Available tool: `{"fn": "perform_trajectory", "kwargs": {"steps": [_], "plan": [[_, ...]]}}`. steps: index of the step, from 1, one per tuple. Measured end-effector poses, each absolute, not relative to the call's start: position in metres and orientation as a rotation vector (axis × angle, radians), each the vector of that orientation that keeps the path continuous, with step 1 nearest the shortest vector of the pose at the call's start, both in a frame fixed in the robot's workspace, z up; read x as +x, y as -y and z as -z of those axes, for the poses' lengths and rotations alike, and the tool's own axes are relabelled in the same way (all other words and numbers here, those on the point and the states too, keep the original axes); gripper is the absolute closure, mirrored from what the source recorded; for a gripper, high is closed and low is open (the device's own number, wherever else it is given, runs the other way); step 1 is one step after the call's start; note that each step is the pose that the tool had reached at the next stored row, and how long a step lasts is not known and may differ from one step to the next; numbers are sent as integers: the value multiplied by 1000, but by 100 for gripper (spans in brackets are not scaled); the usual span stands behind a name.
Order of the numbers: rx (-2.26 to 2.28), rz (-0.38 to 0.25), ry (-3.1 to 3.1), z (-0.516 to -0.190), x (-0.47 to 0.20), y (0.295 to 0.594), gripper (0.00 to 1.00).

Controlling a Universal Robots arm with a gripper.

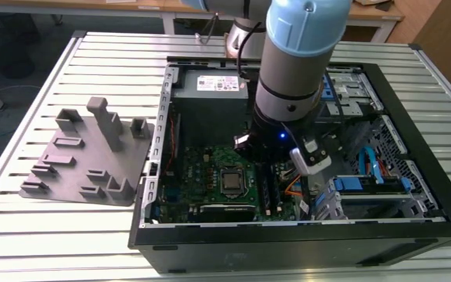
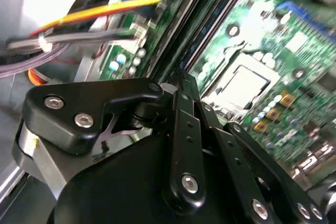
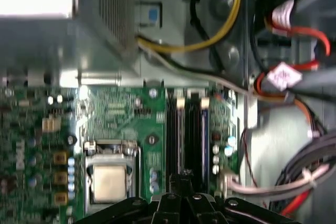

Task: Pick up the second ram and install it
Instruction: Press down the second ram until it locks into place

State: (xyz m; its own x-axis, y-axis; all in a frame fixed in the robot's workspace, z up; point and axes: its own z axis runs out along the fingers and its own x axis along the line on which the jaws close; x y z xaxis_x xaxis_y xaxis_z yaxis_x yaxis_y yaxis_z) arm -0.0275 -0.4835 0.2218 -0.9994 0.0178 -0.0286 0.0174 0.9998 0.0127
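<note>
Robotics lab or test workshop. Evidence: slatted aluminium workbench (image 1: 53,70) of bare metal profiles; robot arm (image 1: 292,64) reaching into an open desktop computer case (image 1: 304,232) lying on its side, green motherboard (image 1: 209,170) exposed. Grey moulded holder plate (image 1: 84,155) with upright pegs and pockets beside the case, at the exterior view's left. Wooden desks (image 1: 131,9) along the far edge, grey floor beneath. Loose cables (image 3: 210,40) inside the case.

Exterior view high, angled down; both wrist views close over motherboard (image 3: 121,124).
</note>
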Motion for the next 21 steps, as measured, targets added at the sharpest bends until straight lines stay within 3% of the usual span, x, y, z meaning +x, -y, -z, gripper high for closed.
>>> {"fn": "perform_trajectory", "kwargs": {"steps": [8, 16, 21], "plan": [[27, 17, -3113, -220, -28, 509, 93], [27, 26, -3112, -217, -28, 511, 93], [27, 25, -3112, -236, -28, 511, 93]]}}
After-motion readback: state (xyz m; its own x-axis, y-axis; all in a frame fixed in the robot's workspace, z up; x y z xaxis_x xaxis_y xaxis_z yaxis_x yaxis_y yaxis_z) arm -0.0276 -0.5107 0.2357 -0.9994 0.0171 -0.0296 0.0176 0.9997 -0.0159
